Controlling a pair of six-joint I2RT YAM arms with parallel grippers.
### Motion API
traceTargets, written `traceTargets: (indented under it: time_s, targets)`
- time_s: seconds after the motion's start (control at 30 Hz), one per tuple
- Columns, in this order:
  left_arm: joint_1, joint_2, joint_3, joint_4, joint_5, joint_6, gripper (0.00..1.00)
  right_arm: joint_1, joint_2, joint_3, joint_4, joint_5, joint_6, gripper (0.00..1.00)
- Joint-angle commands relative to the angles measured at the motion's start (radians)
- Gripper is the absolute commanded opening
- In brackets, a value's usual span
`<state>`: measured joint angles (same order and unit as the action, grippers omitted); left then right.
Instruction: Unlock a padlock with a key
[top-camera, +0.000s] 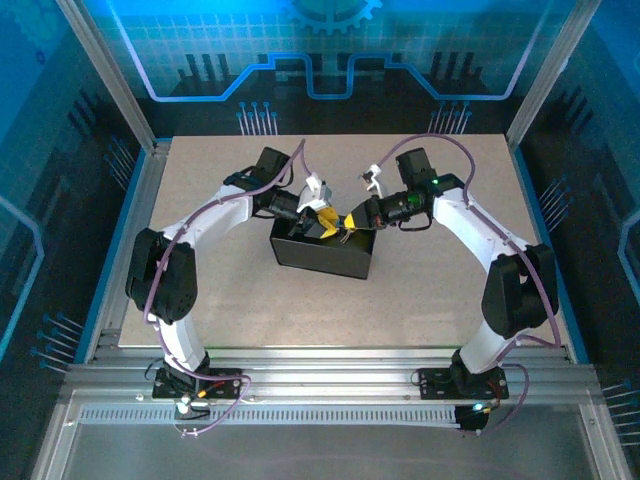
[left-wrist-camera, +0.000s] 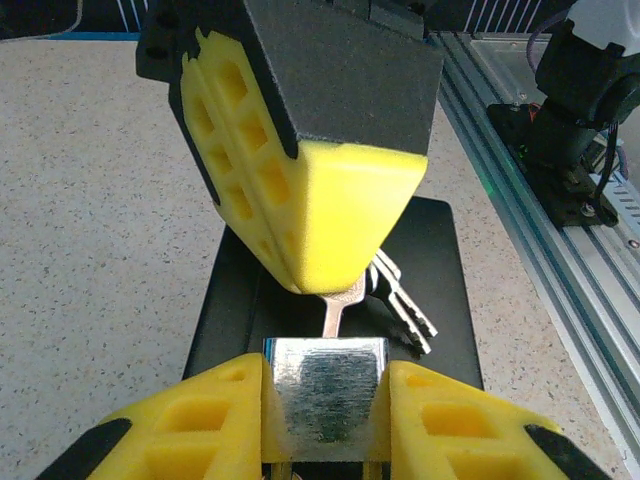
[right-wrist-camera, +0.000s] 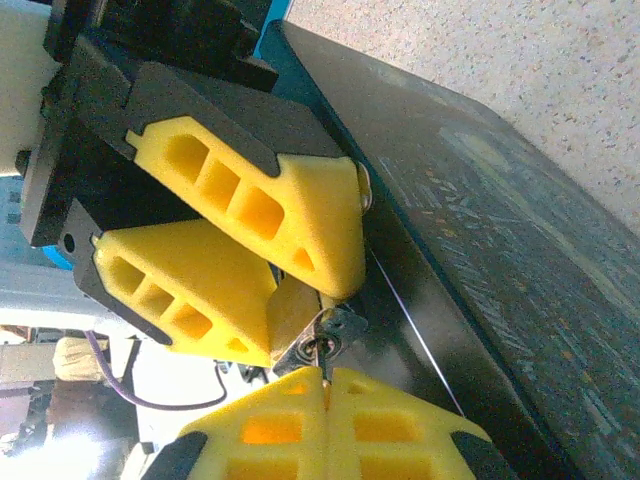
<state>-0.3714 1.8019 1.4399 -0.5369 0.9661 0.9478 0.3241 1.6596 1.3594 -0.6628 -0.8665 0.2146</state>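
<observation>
Two claws engaged: left claw (left-wrist-camera: 325, 445) clamps the padlock (left-wrist-camera: 325, 390); right claw (right-wrist-camera: 325, 400), closed tight, pinches the key (left-wrist-camera: 338, 305), tip seated inside. Left for me: the turn.

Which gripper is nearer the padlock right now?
Left. The left gripper has its jaws clamped on the padlock, above the black box. The right gripper sits just off it, shut on the key, whose tip meets the padlock.
</observation>
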Motion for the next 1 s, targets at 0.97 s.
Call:
traceTargets:
  time_s: [0.97]
  targets:
    - [0.003,-0.01,-0.026,0.191,-0.082,-0.038,0.0,0.014,-0.053,-0.093,0.102,-0.161,0.316,0.25]
